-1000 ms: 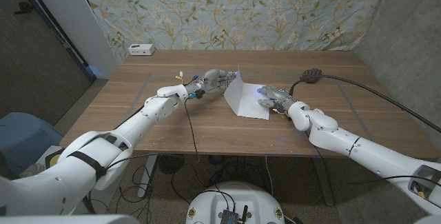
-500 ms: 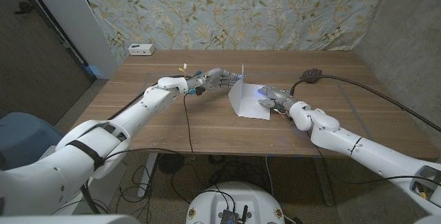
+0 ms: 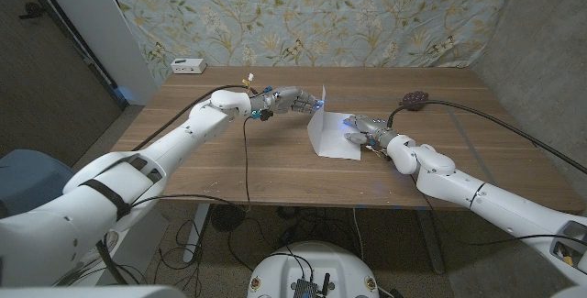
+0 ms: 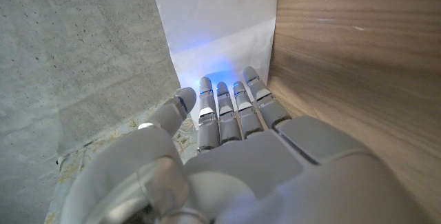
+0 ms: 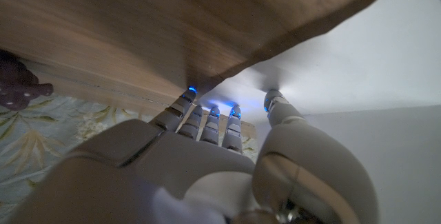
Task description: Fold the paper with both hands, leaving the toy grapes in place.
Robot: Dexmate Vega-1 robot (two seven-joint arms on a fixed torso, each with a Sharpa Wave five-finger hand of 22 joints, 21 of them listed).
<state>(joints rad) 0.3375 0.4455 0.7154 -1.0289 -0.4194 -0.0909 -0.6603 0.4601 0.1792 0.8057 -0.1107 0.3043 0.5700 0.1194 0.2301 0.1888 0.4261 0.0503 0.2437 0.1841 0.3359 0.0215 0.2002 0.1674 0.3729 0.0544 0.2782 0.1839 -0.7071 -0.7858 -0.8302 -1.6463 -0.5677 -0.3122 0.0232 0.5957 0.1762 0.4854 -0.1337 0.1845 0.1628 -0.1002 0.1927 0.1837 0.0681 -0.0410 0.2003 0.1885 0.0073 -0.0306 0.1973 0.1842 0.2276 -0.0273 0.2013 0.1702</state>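
The brown wooden counter has a matt, fine-grained plank surface. The white sheet of paper looks smooth and matt, with blue light glowing on it. The left hand and right hand have smooth, slightly glossy grey plastic shells, and their fingers look metallic. The dark purple toy grapes look bumpy and dull.

The paper was plain white, tinted blue where light glowed by the fingertips. Both the left hand and the right hand were pale grey-silver. The toy grapes were dark purple. The bench was brown wood grain. The backdrop was pale blue with yellow-green leafy sprigs.
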